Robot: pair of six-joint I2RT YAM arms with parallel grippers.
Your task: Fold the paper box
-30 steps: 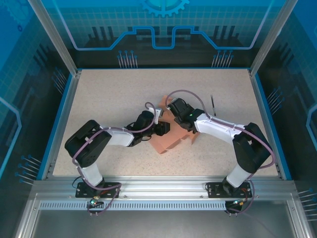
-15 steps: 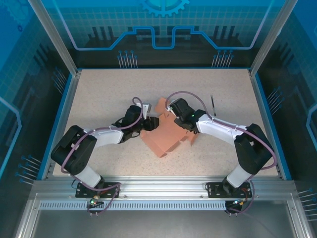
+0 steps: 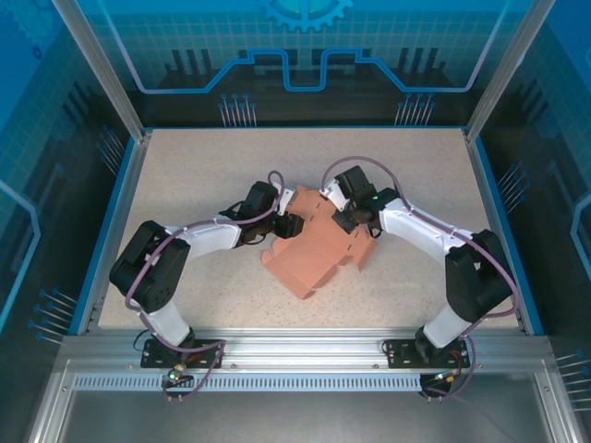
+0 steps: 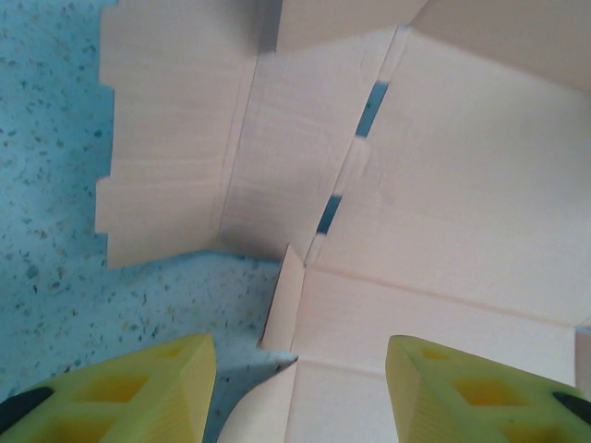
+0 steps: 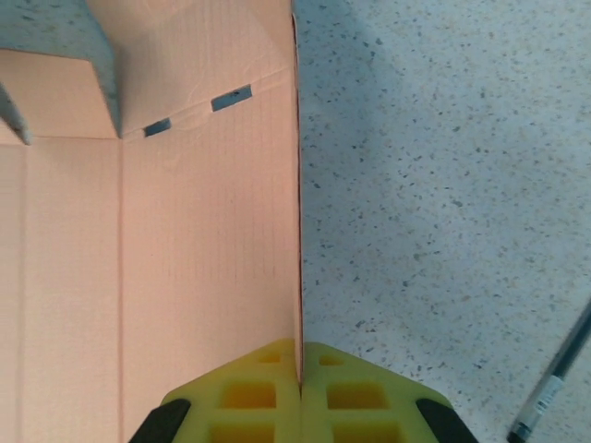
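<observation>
left arm (image 3: pixel 199 238) angled inward, left fingers (image 4: pixel 120 392) apart, right arm (image 3: pixel 420 231) angled inward, right fingers (image 5: pixel 263 399) pressed together

Paper box (image 3: pixel 314 258): plain salmon-orange card. It looks paler, more peach, in the wrist views. Creases are a shade darker, and one panel shows a faint fine grid in the right wrist view.

Worktop (image 3: pixel 203 175): beige with fine dark speckle from above, and pale blue-grey with dark flecks close up. A blue border strip (image 3: pixel 106 231) runs round it.

Left pincer (image 4: pixel 297 369), right pincer (image 5: pixel 300 369): yellow pads (image 4: pixel 138 388), black behind them.

Arms (image 3: pixel 420 235): white shells, black joints, lilac cables.

Pen (image 3: pixel 397 196): thin and dark.

Back wall (image 3: pixel 305 55): blue, with a light grid pattern and a gear motif.

Front rail (image 3: pixel 295 346): silver-grey metal.
</observation>
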